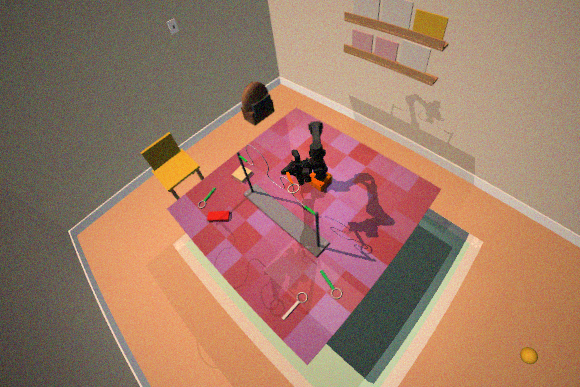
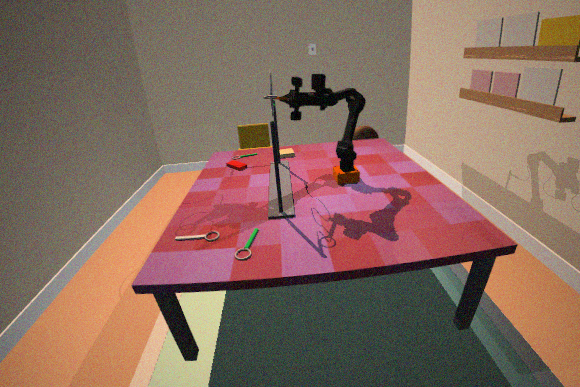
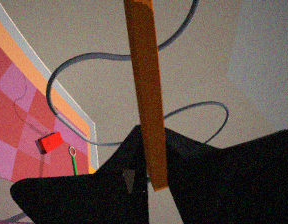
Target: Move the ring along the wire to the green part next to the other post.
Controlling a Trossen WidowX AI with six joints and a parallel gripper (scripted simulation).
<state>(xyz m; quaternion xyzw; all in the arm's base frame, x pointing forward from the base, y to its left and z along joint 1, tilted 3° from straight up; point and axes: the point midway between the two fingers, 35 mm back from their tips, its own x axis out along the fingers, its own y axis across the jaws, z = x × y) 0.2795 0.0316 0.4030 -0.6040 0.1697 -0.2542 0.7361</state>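
Two dark fingers are pinched on the orange handle, standing only slightly apart, with the handle's end between them. In the wrist view the handle runs up from the fingers and out past the top edge, crossing in front of the curving wire; whether handle and wire touch there cannot be told.

The ring is at the handle's far end, held up above the bench, between the two posts as seen from the top, and nearer the post at the grey base's near end than the other post. Whether it touches the wire is too small to tell. One green part sits beside the nearer post, another green part beside the farther one.

Two loose rings with green handles, one with a white handle and a red block lie on the bench.
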